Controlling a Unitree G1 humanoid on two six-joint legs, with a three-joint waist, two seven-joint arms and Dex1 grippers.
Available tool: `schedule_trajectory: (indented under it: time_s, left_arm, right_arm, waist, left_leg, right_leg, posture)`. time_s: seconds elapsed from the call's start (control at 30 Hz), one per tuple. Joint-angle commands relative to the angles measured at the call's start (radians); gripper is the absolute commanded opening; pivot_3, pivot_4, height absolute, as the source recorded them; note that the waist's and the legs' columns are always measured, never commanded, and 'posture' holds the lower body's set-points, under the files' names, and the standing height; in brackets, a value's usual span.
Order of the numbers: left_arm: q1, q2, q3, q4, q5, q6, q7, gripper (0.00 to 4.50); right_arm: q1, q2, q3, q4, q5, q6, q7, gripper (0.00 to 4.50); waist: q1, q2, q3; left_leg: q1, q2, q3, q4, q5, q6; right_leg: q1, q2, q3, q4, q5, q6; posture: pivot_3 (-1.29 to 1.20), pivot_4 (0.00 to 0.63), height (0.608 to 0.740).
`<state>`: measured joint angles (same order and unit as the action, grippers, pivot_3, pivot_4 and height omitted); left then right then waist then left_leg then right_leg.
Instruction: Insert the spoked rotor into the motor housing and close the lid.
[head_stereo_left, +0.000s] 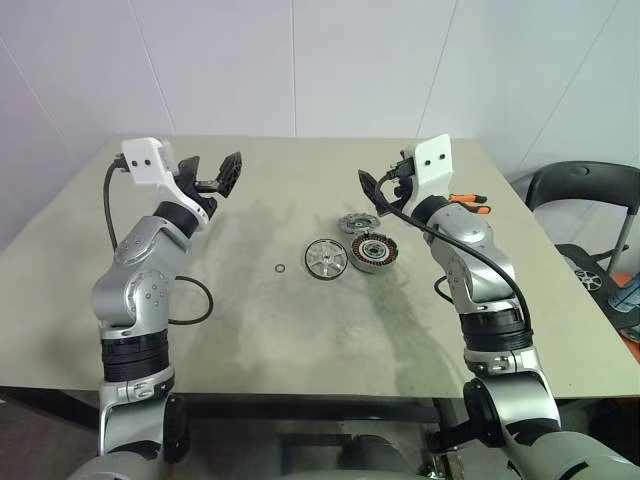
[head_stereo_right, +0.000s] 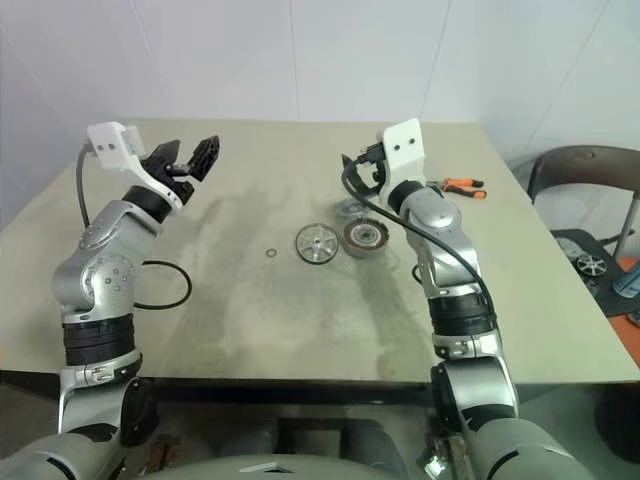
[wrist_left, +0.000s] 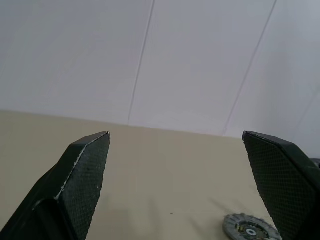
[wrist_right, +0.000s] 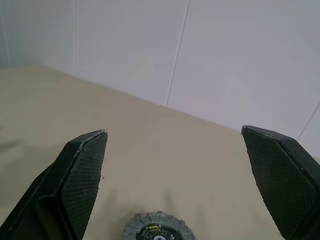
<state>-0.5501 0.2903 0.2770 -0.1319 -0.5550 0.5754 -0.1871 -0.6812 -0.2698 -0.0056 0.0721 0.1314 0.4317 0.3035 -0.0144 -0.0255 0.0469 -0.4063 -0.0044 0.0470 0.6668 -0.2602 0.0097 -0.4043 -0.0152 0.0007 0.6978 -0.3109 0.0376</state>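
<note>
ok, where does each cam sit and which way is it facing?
Head, left and right eye: looks forward and down over the table at rotor, housing, lid; both arms show.
Left wrist: looks along the open left gripper over the table to the wall; its two fingers show.
Right wrist: same for the open right gripper.
Shared: both wrist views catch the lid.

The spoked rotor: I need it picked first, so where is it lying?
In the left eye view, the spoked rotor lies flat mid-table, just left of the motor housing, with a tiny ring further left.
</note>
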Motion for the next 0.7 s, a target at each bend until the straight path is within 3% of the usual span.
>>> schedule_trajectory:
  time_s: [0.03, 0.33, 0.53, 0.7]
  left_arm:
    - [-0.041, 0.004, -0.009, -0.004, 0.008, -0.03, -0.014, 4.48]
    - [-0.032, -0.011, -0.021, 0.025, 0.038, -0.072, -0.014, 4.48]
    - [-0.028, -0.048, -0.024, 0.029, 0.052, -0.111, -0.005, 4.48]
    - [0.005, -0.062, -0.006, 0.011, 0.061, -0.134, 0.019, 4.48]
  right_arm:
    - [-0.02, -0.059, 0.028, -0.053, -0.001, -0.016, 0.094, 4.5]
    - [-0.19, -0.321, 0.207, 0.219, -0.045, -0.169, 0.617, 4.5]
    - [-0.394, -0.336, 0.299, 0.621, -0.151, -0.372, 0.832, 4.5]
    - [-0.48, -0.322, 0.382, 0.818, -0.23, -0.487, 1.045, 4.5]
  waist:
    - [0.0, 0.0, 0.0]
    - [-0.001, 0.0, 0.0]
    - [0.001, 0.0, 0.0]
    - [0.0, 0.0, 0.0]
  left_leg:
    - [0.0, 0.0, 0.0, 0.0, 0.0, 0.0]
    - [0.001, 0.0, 0.0, 0.0, 0.0, 0.0]
    - [0.001, 0.0, 0.0, 0.0, 0.0, 0.0]
    - [0.001, 0.0, 0.0, 0.0, 0.0, 0.0]
  right_leg:
    - [0.0, 0.0, 0.0, 0.0, 0.0, 0.0]
    - [0.001, 0.0, 0.0, 0.0, 0.0, 0.0]
    - [0.001, 0.0, 0.0, -0.001, 0.0, 0.0]
    - [0.001, 0.0, 0.0, -0.002, 0.0, 0.0]
  posture:
    - [0.0, 0.0, 0.74]
    - [0.0, 0.0, 0.74]
    - [0.0, 0.0, 0.74]
    - [0.0, 0.0, 0.74]
